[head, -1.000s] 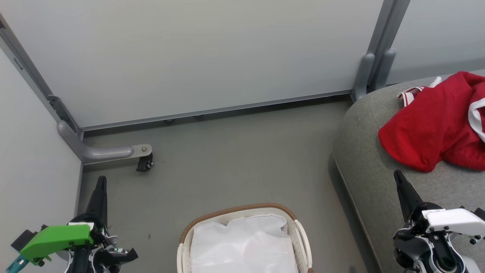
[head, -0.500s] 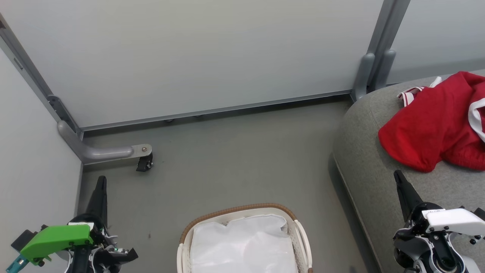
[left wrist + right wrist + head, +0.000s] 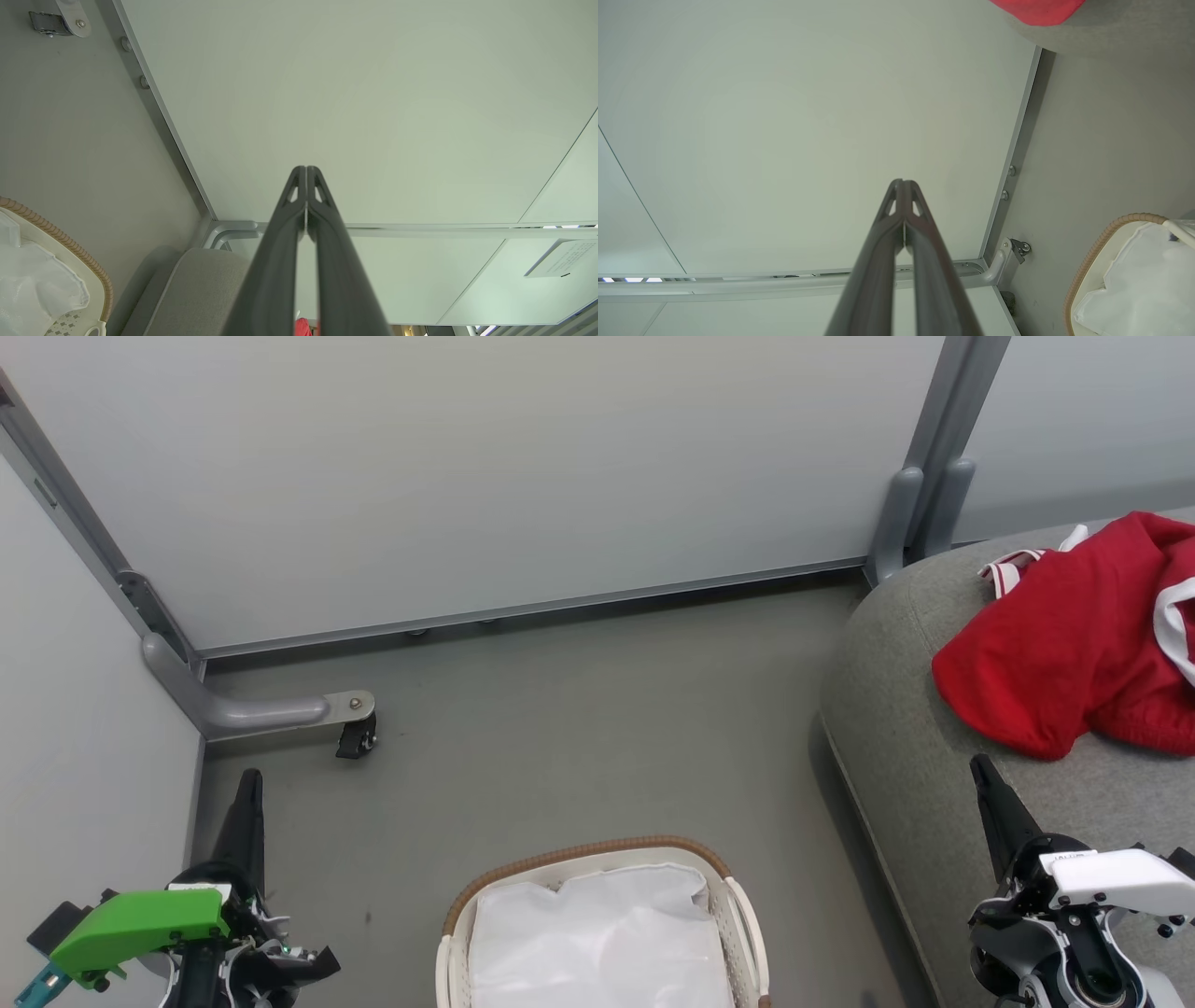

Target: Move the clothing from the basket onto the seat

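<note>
Nothing has shifted over the last second: our left gripper [image 3: 248, 784] and right gripper [image 3: 982, 773] both stay pressed shut on nothing, low at either side of the laundry basket [image 3: 579, 852]. We count one basket, showing just its white cloth liner [image 3: 597, 933], one grey sofa [image 3: 896, 709], and one heap of red clothing [image 3: 1064, 644] lying on the sofa's rounded end; how many garments it holds we cannot tell. We judge the transfer finished

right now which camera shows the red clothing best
Head view: the red clothing lies bunched on the grey sofa, trim visible. Right wrist view catches a red edge; left wrist view, a sliver between the fingers.
</note>
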{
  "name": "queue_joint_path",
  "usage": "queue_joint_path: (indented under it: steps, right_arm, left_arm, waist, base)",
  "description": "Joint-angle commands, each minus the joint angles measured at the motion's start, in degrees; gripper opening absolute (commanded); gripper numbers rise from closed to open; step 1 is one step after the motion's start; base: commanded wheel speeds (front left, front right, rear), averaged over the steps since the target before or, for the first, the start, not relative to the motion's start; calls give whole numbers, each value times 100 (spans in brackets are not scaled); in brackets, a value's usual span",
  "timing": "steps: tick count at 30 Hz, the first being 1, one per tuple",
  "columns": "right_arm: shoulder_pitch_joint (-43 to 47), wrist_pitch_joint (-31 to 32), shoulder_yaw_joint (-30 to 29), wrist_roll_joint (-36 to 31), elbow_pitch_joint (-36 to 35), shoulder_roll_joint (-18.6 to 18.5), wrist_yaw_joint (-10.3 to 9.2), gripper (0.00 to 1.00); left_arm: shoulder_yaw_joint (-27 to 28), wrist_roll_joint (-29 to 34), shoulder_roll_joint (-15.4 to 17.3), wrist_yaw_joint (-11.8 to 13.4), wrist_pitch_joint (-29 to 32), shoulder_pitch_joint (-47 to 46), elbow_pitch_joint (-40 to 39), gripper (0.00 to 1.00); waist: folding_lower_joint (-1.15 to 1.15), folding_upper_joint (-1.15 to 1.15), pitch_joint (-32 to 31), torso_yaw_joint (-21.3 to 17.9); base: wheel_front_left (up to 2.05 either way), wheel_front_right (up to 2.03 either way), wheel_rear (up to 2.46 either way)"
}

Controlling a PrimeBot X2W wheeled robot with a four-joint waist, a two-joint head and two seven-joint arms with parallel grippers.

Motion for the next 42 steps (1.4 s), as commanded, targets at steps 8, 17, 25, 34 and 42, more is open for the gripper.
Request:
queue_joint_path:
  steps: [8,17,25,34,42]
  right_arm:
    - [-47,18,-11,20,-24,-34,-2,0]
    - [-47,18,-10,20,-24,-34,-2,0]
    - [-47,18,-10,20,-24,-34,-2,0]
    - [-47,18,-10,21,-24,-34,-2,0]
    - [-47,18,-10,21,-24,-35,-2,0]
  left_arm:
    - [18,4,23,-13,26,-58,-7,0]
    - [18,5,23,-13,26,-58,-8,0]
    - [19,5,22,-13,26,-58,-9,0]
    - [18,6,22,-13,27,-58,-8,0]
    - [19,6,22,-13,27,-58,-8,0]
  waist:
    - [0,0,0,0]
    - [0,0,0,0]
    - [0,0,0,0]
    - [0,0,0,0]
    - [0,0,0,0]
  base:
    - [0,0,0]
    - [0,0,0]
    - [0,0,0]
    - [0,0,0]
    - [0,0,0]
